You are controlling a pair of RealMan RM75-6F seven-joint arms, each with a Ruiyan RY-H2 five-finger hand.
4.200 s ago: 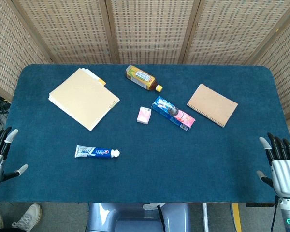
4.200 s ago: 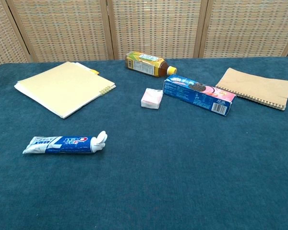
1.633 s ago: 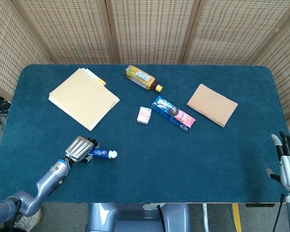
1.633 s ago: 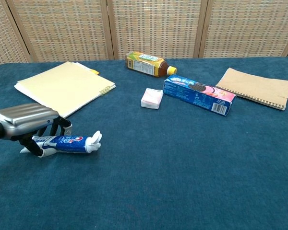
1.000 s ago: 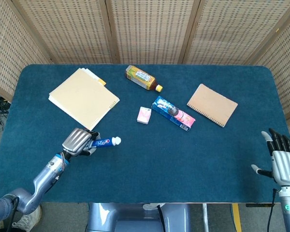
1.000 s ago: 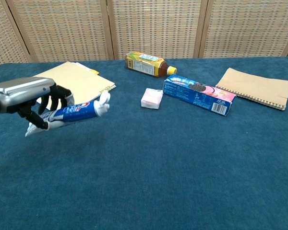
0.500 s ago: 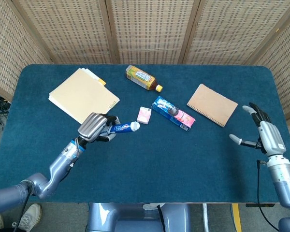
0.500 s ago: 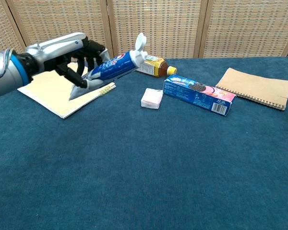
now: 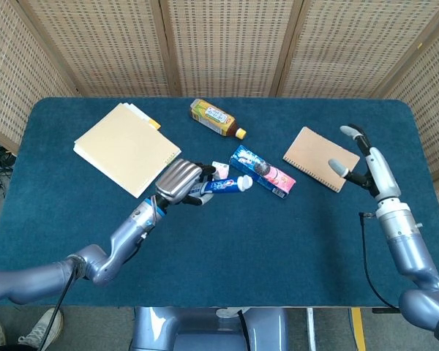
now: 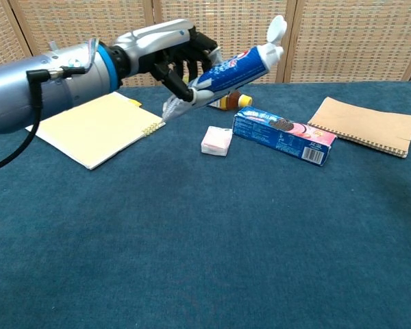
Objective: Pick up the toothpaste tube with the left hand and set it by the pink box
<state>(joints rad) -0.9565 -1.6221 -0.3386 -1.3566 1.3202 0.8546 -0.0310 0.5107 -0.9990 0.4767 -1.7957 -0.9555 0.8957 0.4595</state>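
My left hand (image 9: 179, 181) (image 10: 171, 48) grips the blue and white toothpaste tube (image 9: 223, 186) (image 10: 234, 68) by its flat end and holds it above the table, cap tilted up and to the right. The small pink box (image 10: 216, 140) lies on the cloth below the tube; in the head view only its top edge (image 9: 219, 167) shows behind the tube and hand. My right hand (image 9: 364, 156) hovers with fingers spread beside the right edge of the brown notebook (image 9: 319, 157), holding nothing.
A blue biscuit box (image 9: 264, 170) (image 10: 283, 136) lies just right of the pink box. A tea bottle (image 9: 216, 118) lies behind them, partly hidden in the chest view. A cream folder (image 9: 126, 148) (image 10: 96, 127) sits at the back left of the blue table (image 9: 227, 256).
My left hand has carried the tube higher and to the right, over the pink box. My right hand has moved up and inward to the notebook's edge.
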